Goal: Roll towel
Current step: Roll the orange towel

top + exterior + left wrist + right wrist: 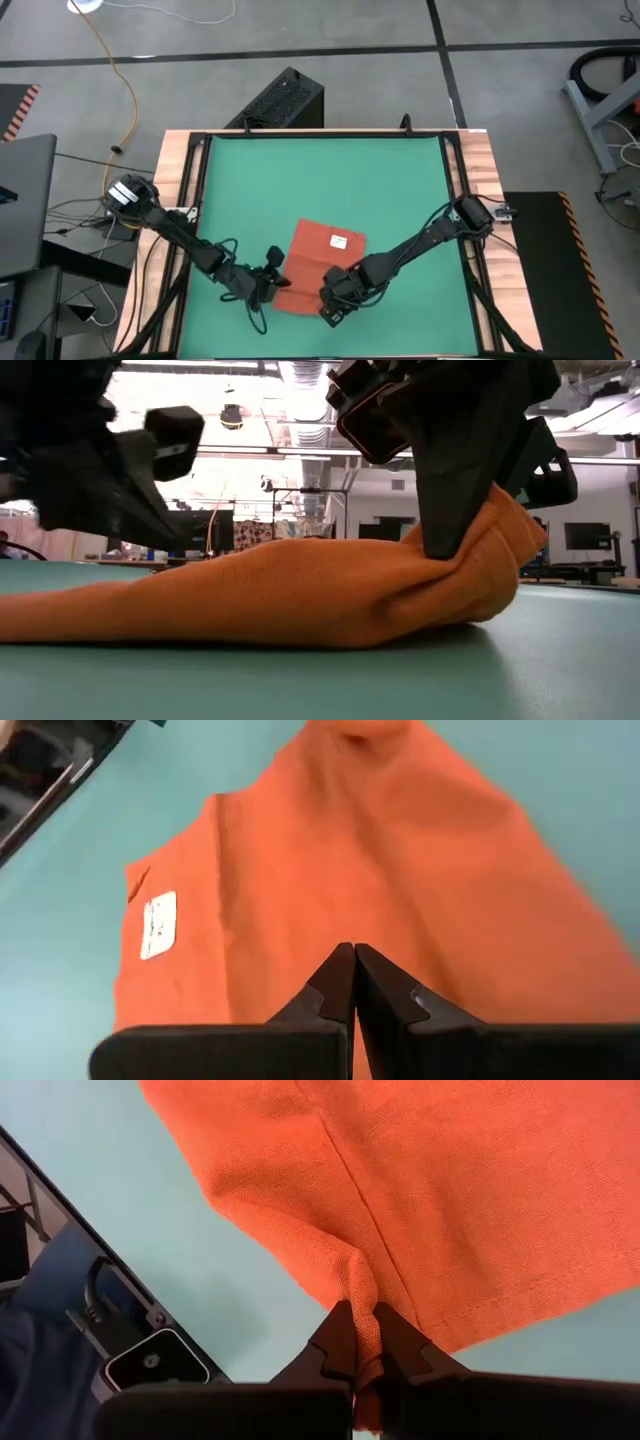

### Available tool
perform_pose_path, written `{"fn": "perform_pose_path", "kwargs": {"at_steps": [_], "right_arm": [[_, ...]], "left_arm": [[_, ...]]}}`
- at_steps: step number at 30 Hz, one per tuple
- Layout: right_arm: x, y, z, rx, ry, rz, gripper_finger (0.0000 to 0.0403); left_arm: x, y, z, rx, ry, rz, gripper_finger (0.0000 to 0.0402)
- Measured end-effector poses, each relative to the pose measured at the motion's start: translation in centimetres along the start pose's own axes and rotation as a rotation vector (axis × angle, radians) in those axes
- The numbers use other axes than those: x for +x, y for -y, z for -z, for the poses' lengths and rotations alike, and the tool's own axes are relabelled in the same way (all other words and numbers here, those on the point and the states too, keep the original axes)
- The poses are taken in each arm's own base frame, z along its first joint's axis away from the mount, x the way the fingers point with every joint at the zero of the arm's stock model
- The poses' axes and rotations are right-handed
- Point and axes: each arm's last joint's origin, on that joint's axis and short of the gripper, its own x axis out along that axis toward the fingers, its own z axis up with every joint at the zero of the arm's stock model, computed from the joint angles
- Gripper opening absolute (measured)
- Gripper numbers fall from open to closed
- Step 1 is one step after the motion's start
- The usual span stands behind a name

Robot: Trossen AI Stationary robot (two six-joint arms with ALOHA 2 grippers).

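Note:
The orange-red towel (318,262) lies on the green mat (300,170) near the table's near edge, with its white tag (340,240) on the far right part. My left gripper (352,952) is shut and stands at the towel's left near side (272,283); in the low view it hangs just above the cloth. My right gripper (365,1325) is shut on the towel at its near right part (333,303). Most of the towel rests flat on the mat; its right end (500,530) is humped up. My right gripper pinches a bunched fold of the towel's hemmed edge (362,1295) between its two fingers. The fingers (445,525) come from above, slanting down. The pinched part stands raised as a hump, while the rest of the cloth lies slack on the mat.
A black frame (195,180) and a wooden border (175,170) ring the mat. A black box (283,100) stands beyond the far edge. Cables (235,262) trail by my left arm. The mat's far half is bare green.

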Motion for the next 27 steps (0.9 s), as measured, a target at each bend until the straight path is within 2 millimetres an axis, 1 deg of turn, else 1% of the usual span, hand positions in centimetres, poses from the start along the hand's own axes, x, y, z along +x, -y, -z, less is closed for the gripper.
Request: {"fn": "perform_pose_path", "kwargs": {"at_steps": [2, 4, 7, 9, 11, 13, 18, 20, 27], "right_arm": [[0.0, 0.0, 0.3, -0.007, 0.000, 0.002, 0.0024], [0.0, -0.1, 0.3, -0.008, -0.001, 0.003, 0.0024], [0.1, -0.1, 0.5, -0.012, 0.002, 0.004, 0.0024], [0.1, -0.1, 0.6, -0.015, 0.007, 0.005, 0.0024], [0.1, -0.2, 0.8, -0.011, 0.015, 0.007, 0.0024], [0.1, -0.2, 0.8, -0.006, 0.019, 0.007, 0.0024], [0.1, -0.2, 0.9, 0.005, 0.019, 0.008, 0.0024], [0.1, -0.1, 0.8, 0.029, 0.031, 0.023, 0.0024], [0.1, 0.0, 1.0, 0.053, 0.034, 0.040, 0.0024]], "left_arm": [[0.3, -1.0, 0.2, 0.040, 0.005, 0.019, 0.0000], [1.1, -2.6, 0.7, 0.044, 0.024, 0.044, 0.0000], [2.7, -4.9, 2.5, -0.009, 0.017, 0.096, 0.0000], [3.4, -6.0, 3.7, -0.049, -0.009, 0.107, 0.0000], [3.8, -6.6, 4.3, -0.087, -0.004, 0.135, 0.0000], [4.2, -6.6, 5.0, -0.106, -0.018, 0.185, 0.0000], [5.0, -5.2, 6.1, -0.149, -0.095, 0.245, 0.0000], [5.2, -4.8, 6.2, -0.176, -0.111, 0.239, 0.0000], [4.9, -3.9, 6.5, -0.282, -0.218, 0.217, 0.0000]]}}
